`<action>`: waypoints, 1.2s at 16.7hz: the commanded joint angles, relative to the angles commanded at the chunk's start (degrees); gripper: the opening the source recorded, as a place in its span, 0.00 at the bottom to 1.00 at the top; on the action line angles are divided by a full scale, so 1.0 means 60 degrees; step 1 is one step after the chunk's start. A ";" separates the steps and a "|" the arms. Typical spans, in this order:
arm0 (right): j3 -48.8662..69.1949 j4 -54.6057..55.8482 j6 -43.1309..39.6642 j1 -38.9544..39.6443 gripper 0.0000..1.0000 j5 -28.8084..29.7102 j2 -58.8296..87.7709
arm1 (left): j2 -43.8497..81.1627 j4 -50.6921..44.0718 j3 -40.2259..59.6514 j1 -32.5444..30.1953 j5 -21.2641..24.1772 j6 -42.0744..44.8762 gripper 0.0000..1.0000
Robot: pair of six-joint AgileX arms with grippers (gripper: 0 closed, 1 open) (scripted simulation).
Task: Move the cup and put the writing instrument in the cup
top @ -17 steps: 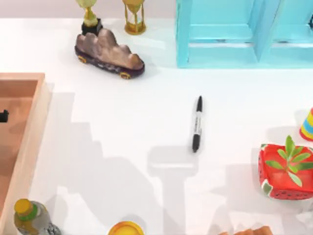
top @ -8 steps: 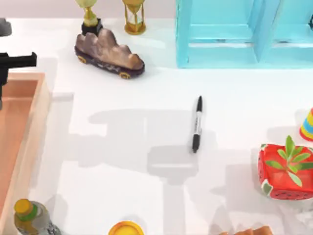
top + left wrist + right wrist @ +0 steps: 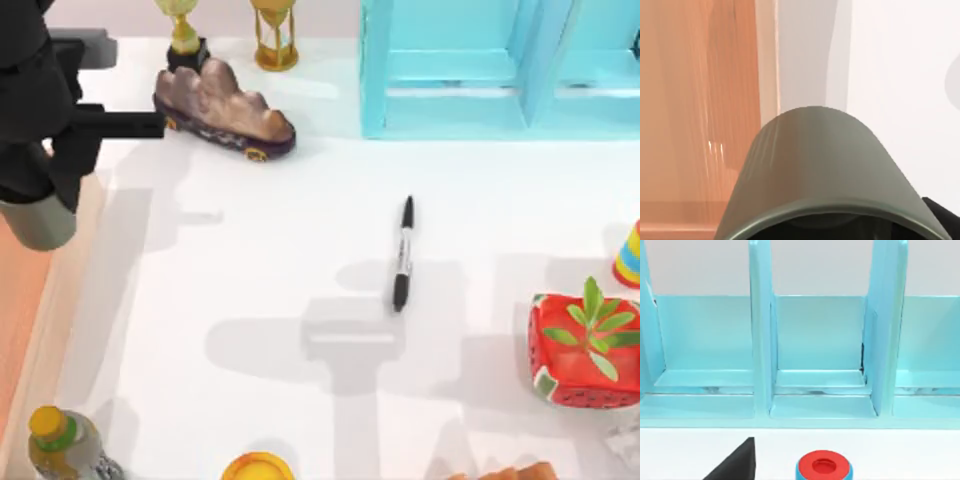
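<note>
One cup (image 3: 38, 222) in left gripper (image 3: 40, 190) jaws, above orange tray (image 3: 700, 100) | marker (image 3: 402, 254) mid-table | right jaws: cannot tell

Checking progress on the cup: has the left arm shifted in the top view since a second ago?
Yes. The left gripper, carrying the cup, has come in toward the rock-shaped car.

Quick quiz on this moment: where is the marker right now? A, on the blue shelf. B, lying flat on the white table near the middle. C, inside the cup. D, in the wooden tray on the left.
B: the marker lies flat on the bare table, far from the cup that the left hand carries at the left edge.
</note>
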 joint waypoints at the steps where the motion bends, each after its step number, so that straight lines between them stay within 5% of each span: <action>1: 0.0000 0.0000 0.0000 0.0000 1.00 0.0000 0.0000 | 0.0000 0.0000 0.0000 0.0000 0.0000 0.0000 0.00; 6: 0.0000 0.0000 0.0000 0.0000 1.00 0.0000 0.0000 | 0.0320 0.0396 -0.0152 -0.0191 0.0043 -0.0288 0.00; 13: 0.0000 0.0000 0.0000 0.0000 1.00 0.0000 0.0000 | 0.1827 0.2915 -0.0892 -0.1762 0.0243 -0.1773 0.00; 20: 0.0000 0.0000 0.0000 0.0000 1.00 0.0000 0.0000 | 0.1940 0.3354 -0.1223 -0.1780 0.0255 -0.1768 0.00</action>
